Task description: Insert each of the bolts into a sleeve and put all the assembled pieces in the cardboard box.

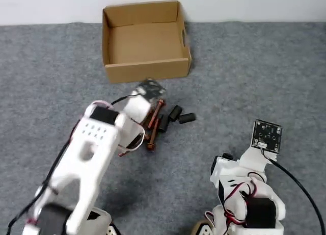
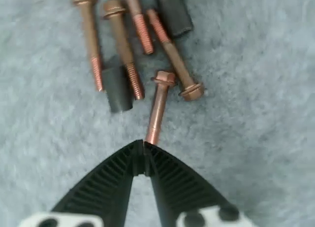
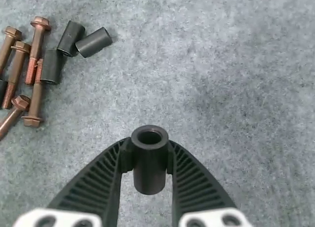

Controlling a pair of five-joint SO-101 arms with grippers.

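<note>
My left gripper (image 2: 144, 150) is shut on nothing, just short of the tip of a copper bolt (image 2: 158, 106), whose hex head points away from the jaws. Beyond it, several more bolts (image 2: 120, 45) and two black sleeves (image 2: 117, 87) (image 2: 173, 11) lie on the grey carpet. My right gripper (image 3: 147, 145) is shut on a black sleeve (image 3: 149, 160), its bore open toward the camera. Farther off lie the bolts (image 3: 34, 64) and four loose sleeves (image 3: 93, 42). From above, the pile of bolts (image 1: 153, 125) and sleeves (image 1: 175, 114) sits just under the left arm (image 1: 97, 143), in front of the cardboard box (image 1: 145, 67).
The cardboard box stands open and empty at the back centre. The right arm (image 1: 247, 194) sits at the front right, with grey carpet (image 1: 254, 77) stretching bare between it and the box.
</note>
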